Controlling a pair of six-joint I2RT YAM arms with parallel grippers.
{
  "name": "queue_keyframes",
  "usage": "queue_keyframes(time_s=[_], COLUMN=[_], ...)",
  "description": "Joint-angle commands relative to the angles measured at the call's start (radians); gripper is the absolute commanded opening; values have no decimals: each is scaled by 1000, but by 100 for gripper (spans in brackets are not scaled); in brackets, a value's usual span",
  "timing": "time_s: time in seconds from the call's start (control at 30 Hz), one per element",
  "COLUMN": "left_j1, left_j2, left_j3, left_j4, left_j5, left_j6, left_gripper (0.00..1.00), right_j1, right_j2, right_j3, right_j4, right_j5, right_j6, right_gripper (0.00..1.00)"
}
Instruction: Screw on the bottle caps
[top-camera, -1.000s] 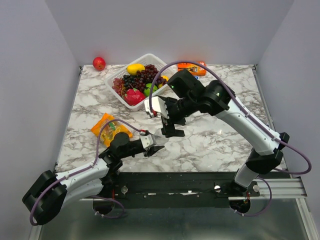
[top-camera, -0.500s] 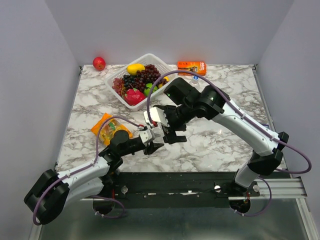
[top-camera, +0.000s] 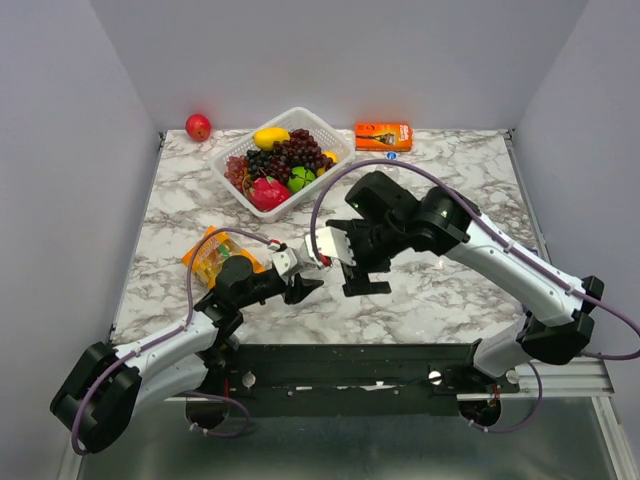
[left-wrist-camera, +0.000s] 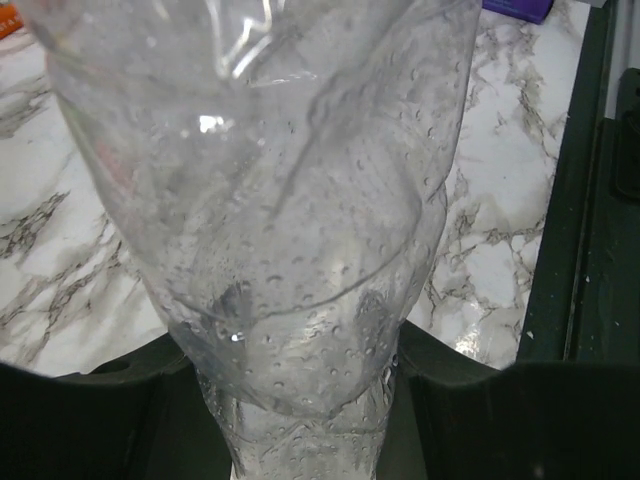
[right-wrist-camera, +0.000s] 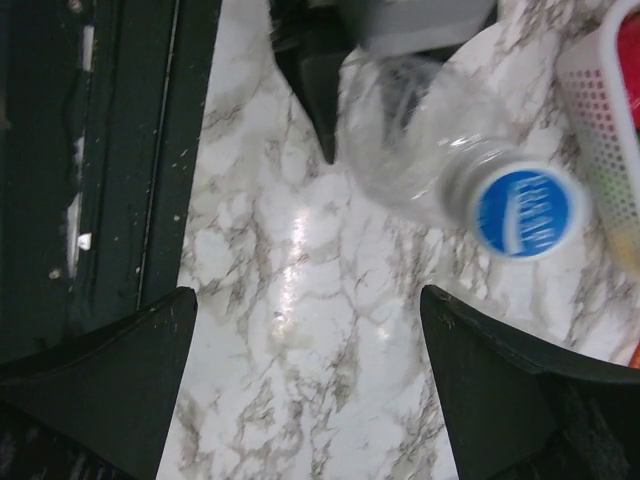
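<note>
Marble tabletop (top-camera: 430, 295), middle of the near edge: right gripper (right-wrist-camera: 308, 300) is coming down toward the bottle (left-wrist-camera: 300, 250), fingers spread wide and empty, while left gripper (top-camera: 300, 285) stays clamped on its body. The blue cap (right-wrist-camera: 522, 210) sits on the neck, so this one looks ready for tightening.

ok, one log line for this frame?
left gripper: shut on bottle | cap: blue, on bottle neck, tightness unclear | right gripper: open, clear of cap
</note>
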Motion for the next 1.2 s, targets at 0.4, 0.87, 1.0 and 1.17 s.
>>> queue_keyframes(time_s=[0.4, 0.87, 1.0, 1.17], left_j1=[18, 18, 16, 16], left_j2=[1, 9, 12, 11], left_j3=[35, 44, 46, 46], left_j4=[-2, -50, -53, -53], left_j5=[4, 76, 80, 75], left_j6=[2, 75, 81, 82], left_gripper=[0, 0, 0, 0], right_j1=[8, 12, 20, 43], right_j2=[-18, 8, 31, 60], right_j3=[88, 194, 190, 211], right_j4=[-96, 99, 115, 41], right_j5=[201, 125, 82, 4], right_j6=[100, -1, -35, -87], right_gripper=[95, 82, 82, 82])
